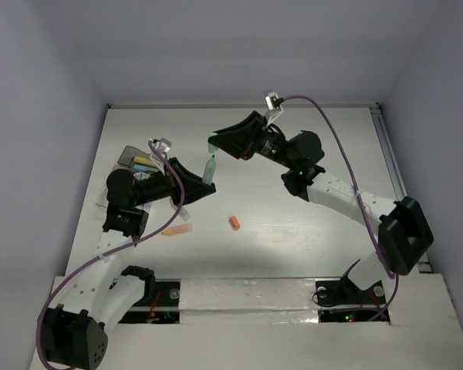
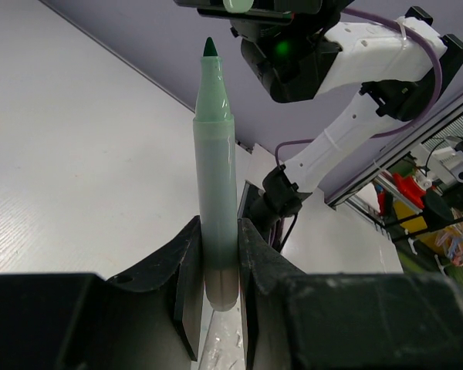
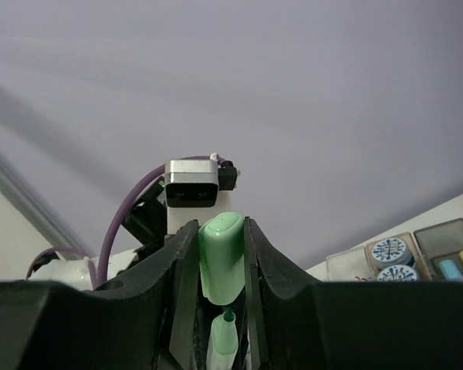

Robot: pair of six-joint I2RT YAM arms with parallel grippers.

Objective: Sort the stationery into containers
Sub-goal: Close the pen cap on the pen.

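My left gripper (image 1: pixel 205 188) is shut on a pale green marker (image 2: pixel 216 193), uncapped, its dark green tip pointing up toward the right gripper; it also shows in the top view (image 1: pixel 209 169). My right gripper (image 1: pixel 216 144) is shut on the marker's green cap (image 3: pixel 222 258), held just above the marker tip (image 3: pixel 228 316) with a small gap. An orange eraser-like piece (image 1: pixel 234 223) lies on the table in the middle. An orange and pink pen (image 1: pixel 177 230) lies by the left arm. Containers (image 1: pixel 133 162) with yellow and blue items sit at the left, partly hidden by the left arm.
In the right wrist view, a clear tray (image 3: pixel 347 266), two round blue-white pots (image 3: pixel 390 250) and a grey box (image 3: pixel 447 243) with blue and yellow items show at the right. The table's rail (image 1: pixel 393 169) runs along the right edge. Grey walls enclose the table.
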